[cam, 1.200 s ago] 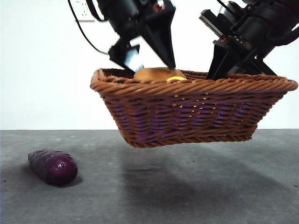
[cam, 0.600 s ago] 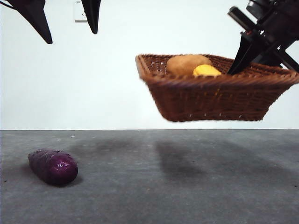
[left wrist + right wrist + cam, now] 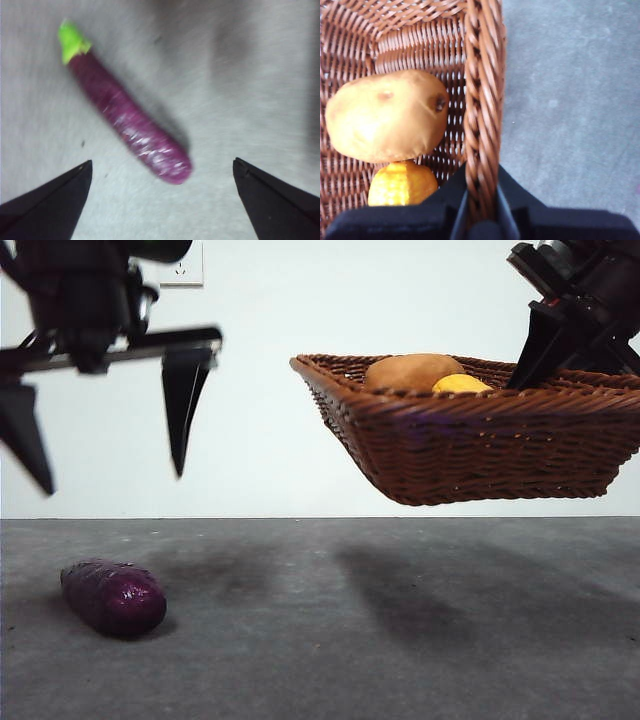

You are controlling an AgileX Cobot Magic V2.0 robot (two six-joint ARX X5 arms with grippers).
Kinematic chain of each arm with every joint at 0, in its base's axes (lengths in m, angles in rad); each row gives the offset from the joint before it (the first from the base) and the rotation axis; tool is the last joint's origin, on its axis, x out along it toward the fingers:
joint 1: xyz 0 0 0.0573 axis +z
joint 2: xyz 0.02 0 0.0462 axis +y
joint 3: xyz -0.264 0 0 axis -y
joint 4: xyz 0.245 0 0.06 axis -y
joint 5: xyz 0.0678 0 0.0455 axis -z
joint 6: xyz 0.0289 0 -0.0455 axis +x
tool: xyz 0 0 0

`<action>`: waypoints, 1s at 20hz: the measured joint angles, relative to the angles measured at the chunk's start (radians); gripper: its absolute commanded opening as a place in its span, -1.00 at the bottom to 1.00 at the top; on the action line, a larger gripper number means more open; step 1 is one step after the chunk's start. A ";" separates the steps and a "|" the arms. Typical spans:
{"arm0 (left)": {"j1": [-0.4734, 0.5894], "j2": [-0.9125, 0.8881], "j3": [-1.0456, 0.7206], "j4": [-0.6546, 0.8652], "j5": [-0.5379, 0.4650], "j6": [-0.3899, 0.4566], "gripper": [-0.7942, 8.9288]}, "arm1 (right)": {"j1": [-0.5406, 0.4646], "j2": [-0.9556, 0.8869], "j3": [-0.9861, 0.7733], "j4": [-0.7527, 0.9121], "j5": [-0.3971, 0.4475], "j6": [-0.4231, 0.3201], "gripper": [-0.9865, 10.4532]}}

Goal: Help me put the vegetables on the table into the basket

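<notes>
Eggplant (image 3: 129, 127) pending on table (image 3: 400, 640), left of raised basket (image 3: 480, 455).
Left end effector (image 3: 105, 430) spread above; right end effector (image 3: 481, 210) pinching basket rim. Glossy, probably slippery, firm, light: grip mid-body, crosswise.

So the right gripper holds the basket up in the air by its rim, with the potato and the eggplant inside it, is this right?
Not quite. The right gripper does hold the basket up by its rim, but inside are the potato and the corn cob, as the right wrist view shows. The eggplant lies on the table.
</notes>
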 measured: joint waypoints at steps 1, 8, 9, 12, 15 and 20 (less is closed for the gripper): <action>0.000 0.000 -0.040 0.010 0.000 -0.029 0.13 | 0.000 0.000 0.000 -0.001 -0.008 -0.003 -0.85; 0.003 0.006 -0.148 0.172 0.000 -0.124 0.13 | 0.000 0.000 0.000 -0.002 -0.037 -0.015 -0.85; 0.007 0.013 -0.148 0.180 0.002 -0.134 0.13 | 0.001 0.000 0.000 -0.002 -0.039 -0.015 -0.85; 0.026 0.055 -0.148 0.180 0.023 -0.148 0.13 | 0.001 0.000 0.000 -0.003 -0.051 -0.021 -0.85; 0.031 0.069 -0.149 0.193 0.019 -0.149 0.13 | 0.001 0.000 0.000 -0.003 -0.053 -0.026 -0.85; 0.048 0.140 -0.149 0.212 0.026 -0.147 -0.04 | 0.001 0.000 0.000 -0.006 -0.053 -0.029 -0.85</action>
